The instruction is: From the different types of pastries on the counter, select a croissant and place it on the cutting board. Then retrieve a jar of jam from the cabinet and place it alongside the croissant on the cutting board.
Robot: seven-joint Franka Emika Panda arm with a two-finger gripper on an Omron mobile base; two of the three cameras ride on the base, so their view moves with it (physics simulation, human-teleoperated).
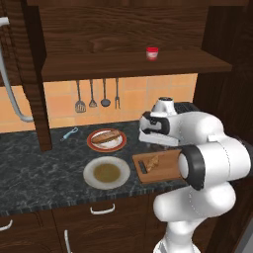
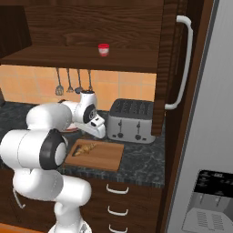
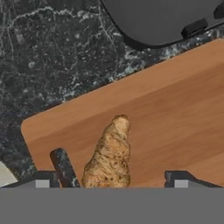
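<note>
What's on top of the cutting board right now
A croissant lies on the cutting board, near the end with the dark slot handle. The open gripper hangs over it. In the left base view the arm covers the board's far end.

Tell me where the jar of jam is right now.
The jar of jam stands on the cabinet's open shelf, right of centre in the left base view, above the hanging utensils and the toaster.
</note>
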